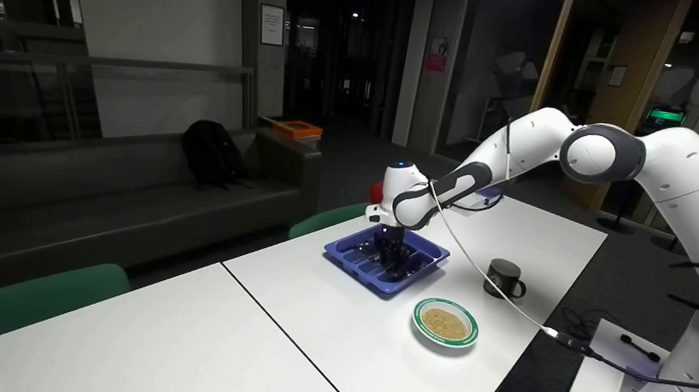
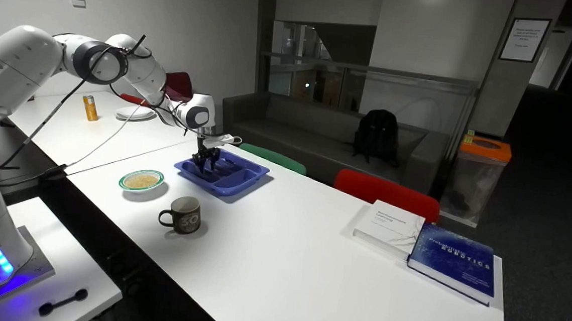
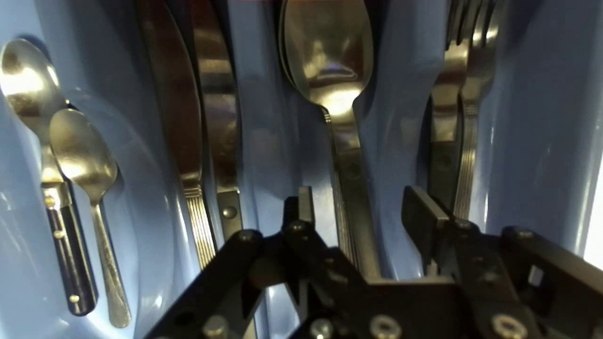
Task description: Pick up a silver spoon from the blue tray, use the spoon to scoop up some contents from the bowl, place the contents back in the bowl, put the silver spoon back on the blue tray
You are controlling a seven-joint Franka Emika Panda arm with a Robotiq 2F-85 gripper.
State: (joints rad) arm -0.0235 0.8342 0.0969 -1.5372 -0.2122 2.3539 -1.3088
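Note:
The blue tray [image 1: 373, 283] rests on the white table, and my gripper [image 3: 362, 212] reaches down into it in both exterior views. In the wrist view the jaws stand apart, open, on either side of the handles in the middle compartment. A large silver spoon [image 3: 330, 52] lies there on top of a similar one, bowl end away from me. Gaps show between its handle and both fingers [image 3: 424, 207]. The handle's end is hidden behind the gripper body. The green-rimmed bowl [image 1: 418, 317] stands near the tray, with tan contents [image 1: 444, 323] inside.
Knives [image 3: 176, 103] and forks [image 3: 454, 94] fill the neighbouring compartments, with smaller spoons [image 3: 82, 150] at the far left. A dark mug [image 2: 186, 216] stands close to bowl and tray. A white cable [image 1: 478, 268] hangs across above the table. Books [image 2: 452, 260] lie farther along.

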